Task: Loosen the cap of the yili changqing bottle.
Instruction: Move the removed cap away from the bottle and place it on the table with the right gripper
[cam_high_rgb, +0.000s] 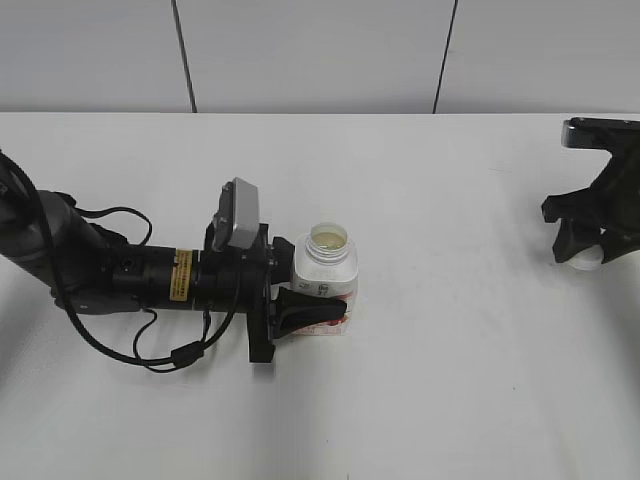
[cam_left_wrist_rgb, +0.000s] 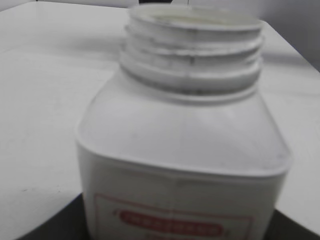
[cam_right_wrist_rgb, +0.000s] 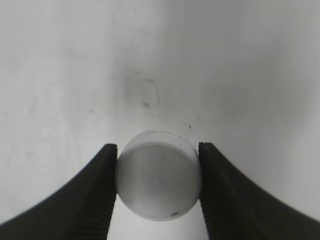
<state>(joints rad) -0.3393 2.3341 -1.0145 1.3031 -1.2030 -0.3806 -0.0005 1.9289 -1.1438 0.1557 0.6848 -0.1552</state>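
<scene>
White plastic cap (cam_right_wrist_rgb: 159, 182) is no longer on the bottle: in the right wrist view it sits between the two dark fingers of the right claw (cam_right_wrist_rgb: 159, 187), both pads touching its sides, so this claw is closed on it, approx. as wide as the cap itself. In the exterior view the right claw (cam_high_rgb: 583, 252) is at the far right edge, well apart from the bottle, w/ a small white shape under it that I take for the cap (cam_high_rgb: 586, 257). Whether the cap rests on the bench (cam_high_rgb: 460, 380) or hangs just above it, I cannot tell.

Yili changqing bottle (cam_high_rgb: 324, 280) stands upright near the middle of the bench, neck open, pale liquid visible inside. The left wrist view shows its bare threads and shoulders close up, bottle (cam_left_wrist_rgb: 185, 145), red label low down. The left claw (cam_high_rgb: 312, 300) lies along the bench from the left and is closed on the bottle's lower body; one dark finger crosses the label front.

My judgement: the loosening step is done and more, i.e. the cap is fully off. What remains is only to put the cap down. The next move calls for opening the right claw gently, low over the bench, so the round cap does not roll away, while the left keeps the open bottle upright to avoid a spill.
</scene>
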